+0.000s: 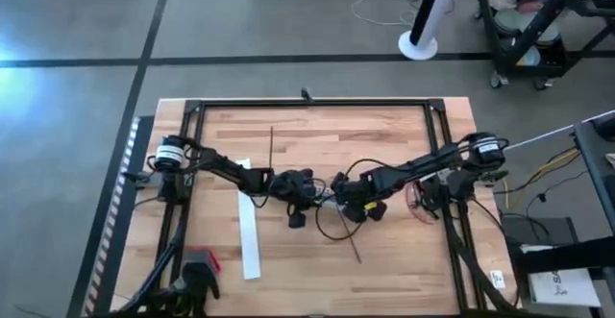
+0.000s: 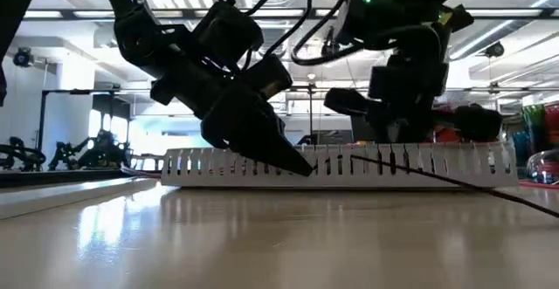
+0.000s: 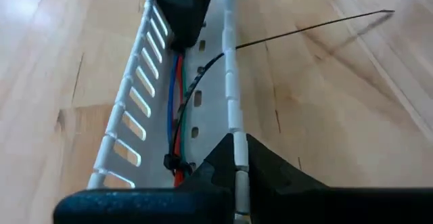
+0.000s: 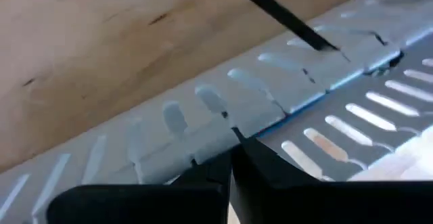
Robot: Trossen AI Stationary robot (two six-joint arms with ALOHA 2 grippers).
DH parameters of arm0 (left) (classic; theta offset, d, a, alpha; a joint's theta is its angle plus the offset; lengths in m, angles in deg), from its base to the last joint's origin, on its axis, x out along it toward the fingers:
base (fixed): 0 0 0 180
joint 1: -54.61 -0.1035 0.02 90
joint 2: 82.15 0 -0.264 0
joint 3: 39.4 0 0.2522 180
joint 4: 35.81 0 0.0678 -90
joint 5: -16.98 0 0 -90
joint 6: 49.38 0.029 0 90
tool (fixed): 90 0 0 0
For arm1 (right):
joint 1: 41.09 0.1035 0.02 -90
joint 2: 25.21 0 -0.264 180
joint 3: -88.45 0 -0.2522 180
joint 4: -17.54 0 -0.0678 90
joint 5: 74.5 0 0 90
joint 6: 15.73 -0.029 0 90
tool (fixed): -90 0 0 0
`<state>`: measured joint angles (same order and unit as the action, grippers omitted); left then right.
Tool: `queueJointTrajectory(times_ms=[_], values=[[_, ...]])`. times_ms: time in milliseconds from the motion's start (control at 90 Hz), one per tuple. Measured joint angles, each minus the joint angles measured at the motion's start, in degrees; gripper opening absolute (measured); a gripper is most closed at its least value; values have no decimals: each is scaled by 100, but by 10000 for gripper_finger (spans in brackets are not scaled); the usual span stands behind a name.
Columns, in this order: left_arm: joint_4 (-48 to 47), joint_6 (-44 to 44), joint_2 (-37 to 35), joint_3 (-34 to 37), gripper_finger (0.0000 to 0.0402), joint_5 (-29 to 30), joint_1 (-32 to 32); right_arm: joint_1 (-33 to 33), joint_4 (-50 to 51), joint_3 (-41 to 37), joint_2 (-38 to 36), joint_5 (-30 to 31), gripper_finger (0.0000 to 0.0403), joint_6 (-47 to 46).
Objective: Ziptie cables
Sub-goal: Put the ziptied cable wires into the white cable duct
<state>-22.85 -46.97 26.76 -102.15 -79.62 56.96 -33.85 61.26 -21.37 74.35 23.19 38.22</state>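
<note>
A white slotted cable duct [image 2: 410, 162] lies mid-table between my two grippers. The cables [image 3: 177, 99] are red, blue and green wires lying along the duct's floor. A black ziptie [image 3: 170, 162] is looped around them, and its thin tail [image 3: 304, 31] runs out over the wood. My left gripper [image 3: 237, 149] is shut at the duct's side wall. My right gripper [image 4: 233, 146] is shut, its tips down in the duct over the wires farther along. My left gripper pinches the duct's slotted side wall [image 3: 236, 132] between its two fingers, coming slanting down from the table's left side. The duct stays flat on the table. My right gripper's shut fingertips [image 3: 179, 38] reach down from above onto the wires inside the duct. The fingers themselves hide whether they pinch a wire.
A long white flat strip [image 1: 250, 232] lies on the table left of centre. A spare black ziptie [image 1: 272, 150] lies toward the far side, and a red-and-black tool [image 1: 200, 263] sits near the front left. A black frame [image 1: 307, 105] edges the table.
</note>
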Motion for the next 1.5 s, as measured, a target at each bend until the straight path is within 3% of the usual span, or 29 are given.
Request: queueJointTrajectory(times_ms=[322, 656, 956, 1256, 1500], values=[[-43, -2, -4, -2, 0, 3, -11, 226, 1239, 353, -52, 149, 0, 148], [-73, 15, -4, -2, 0, -38, -4, 268, 557, 575, -16, 175, 0, 196], [-84, 6, -4, -4, 0, 97, -9, 330, 872, 397, 315, 131, 0, -156], [-146, -35, -4, -4, 0, 219, -18, 457, 1742, 382, 37, -169, 0, -673], [-161, -33, -4, -4, 0, 215, -20, 488, 1095, 494, -141, 44, 0, -616]])
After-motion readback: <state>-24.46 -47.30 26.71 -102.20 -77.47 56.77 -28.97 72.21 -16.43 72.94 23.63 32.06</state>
